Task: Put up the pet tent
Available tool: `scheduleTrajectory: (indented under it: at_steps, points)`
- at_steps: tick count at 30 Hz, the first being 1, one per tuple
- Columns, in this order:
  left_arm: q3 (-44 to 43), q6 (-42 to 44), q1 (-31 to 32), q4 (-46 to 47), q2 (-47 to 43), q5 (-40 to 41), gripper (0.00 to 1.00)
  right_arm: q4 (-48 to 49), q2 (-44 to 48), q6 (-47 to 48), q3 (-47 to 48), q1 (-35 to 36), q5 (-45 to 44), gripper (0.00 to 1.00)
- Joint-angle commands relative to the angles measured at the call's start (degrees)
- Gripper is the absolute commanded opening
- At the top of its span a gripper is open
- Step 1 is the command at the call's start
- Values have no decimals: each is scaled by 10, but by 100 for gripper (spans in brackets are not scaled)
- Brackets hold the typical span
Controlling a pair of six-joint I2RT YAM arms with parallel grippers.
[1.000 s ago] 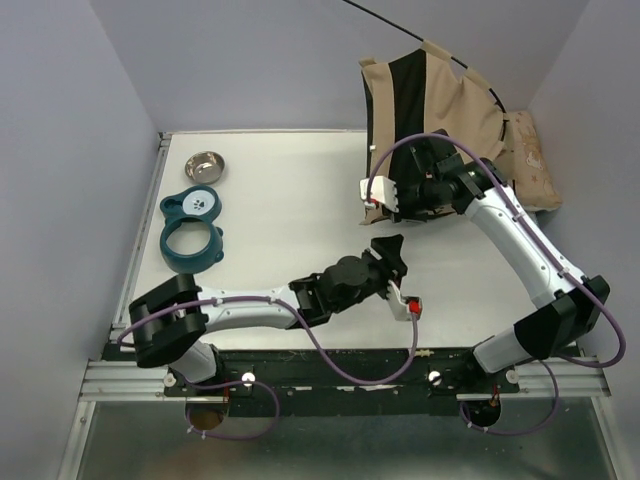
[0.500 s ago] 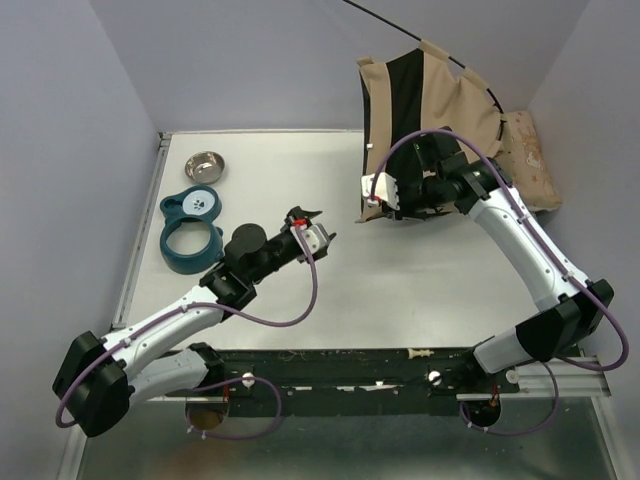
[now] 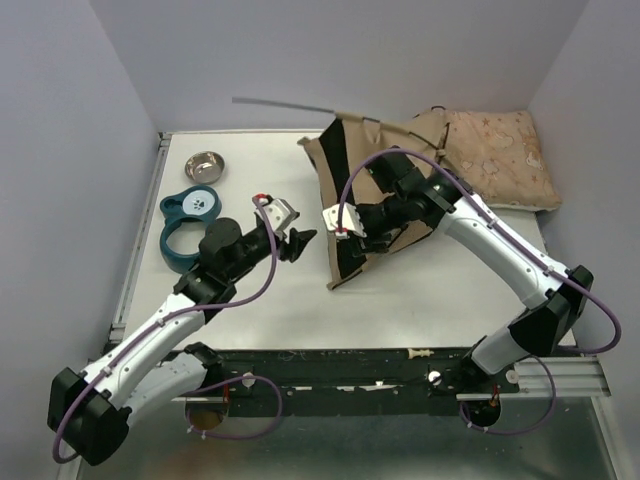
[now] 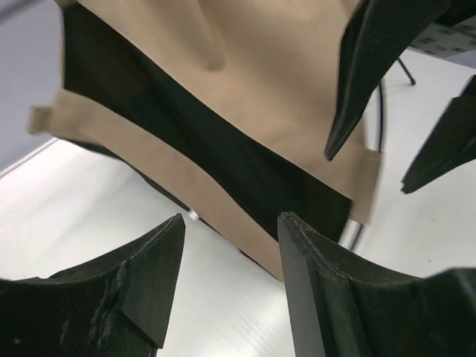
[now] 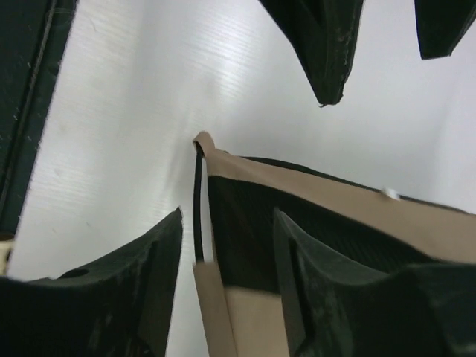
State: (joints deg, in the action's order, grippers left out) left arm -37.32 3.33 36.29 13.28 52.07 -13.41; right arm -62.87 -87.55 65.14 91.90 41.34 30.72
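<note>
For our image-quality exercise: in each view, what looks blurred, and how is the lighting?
Top view: even light, sharp, except the pole smeared into a grey streak. Left wrist: pet tent blurred in places, its right edge soft. Right wrist: table brightly lit, tent's lower fabric blurred.

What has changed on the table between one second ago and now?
The right tool dragged the pet tent from the far right corner toward the middle of the table, uncovering the pink cushion. Its jaws, shut before, now stand apart around the tent's edge. The left tool, open, swung left and now faces the tent's left side. The metal bowl and teal ring stayed put.
</note>
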Motion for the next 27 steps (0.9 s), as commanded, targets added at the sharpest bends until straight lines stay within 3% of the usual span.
scheduleTrajectory:
  at_steps: [1, 4, 7, 10, 14, 19, 22, 27]
  points:
    - [0, -60, -81, -83, -37, -91, 67, -2, -15, -56, 60, 0, 27, 65]
    - [4, -83, -118, -101, -42, -110, 68, 25, 18, -112, 70, 0, 74, 84]
    - [-12, -87, -122, -112, -33, -134, 69, 46, 45, -153, 77, -2, 92, 90]
    - [-28, -79, -122, -128, -19, -149, 71, 46, 70, -200, 72, -38, 90, 91]
    - [-59, -54, -122, -164, 6, -152, 84, 23, 86, -222, 67, -163, 88, 93]
    - [-126, -18, -122, -210, 61, -172, 91, -63, 58, -233, 109, -277, 58, 92]
    - [-171, 26, -120, -288, 99, -229, 87, -72, 78, -231, 63, -314, 78, 90]
    - [-104, 72, -109, -270, 59, -238, 79, -9, 127, -290, -35, -313, 123, 88]
